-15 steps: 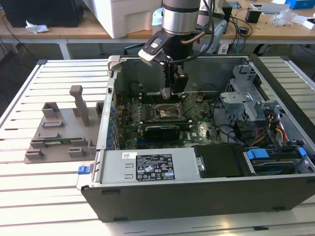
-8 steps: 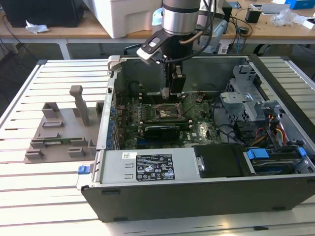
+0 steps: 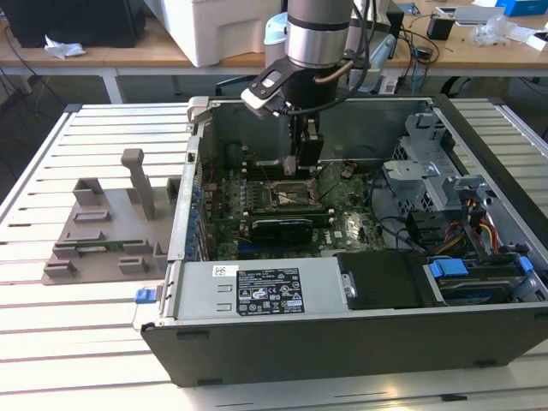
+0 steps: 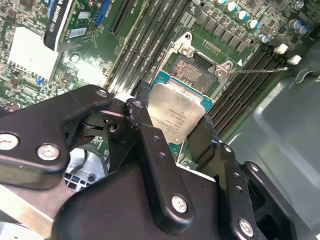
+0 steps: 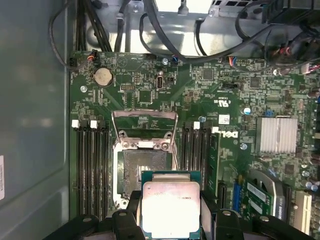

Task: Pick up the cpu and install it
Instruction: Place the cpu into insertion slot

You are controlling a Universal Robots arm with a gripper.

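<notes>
Hand [image 4: 172, 125]: black linkages nearest the lens, fingers [image 4: 141, 116] clamped on opposite edges of the cpu [image 5: 171, 207]. The chip is carried flat, metal lid up, low over the motherboard [image 5: 235, 100] and just beside the open socket [image 5: 142, 172]. This attitude is judged to suit level seating. The load plate [image 5: 145, 131] stands hinged back, so the socket lies exposed. The linkages hide the cpu's near edge. Its height above the socket cannot be judged.

Exterior view: elevated, looking down into open case [image 3: 342, 342]. Both wrist views: close overhead, sharing socket [image 5: 136, 172] [image 4: 197, 70].
</notes>
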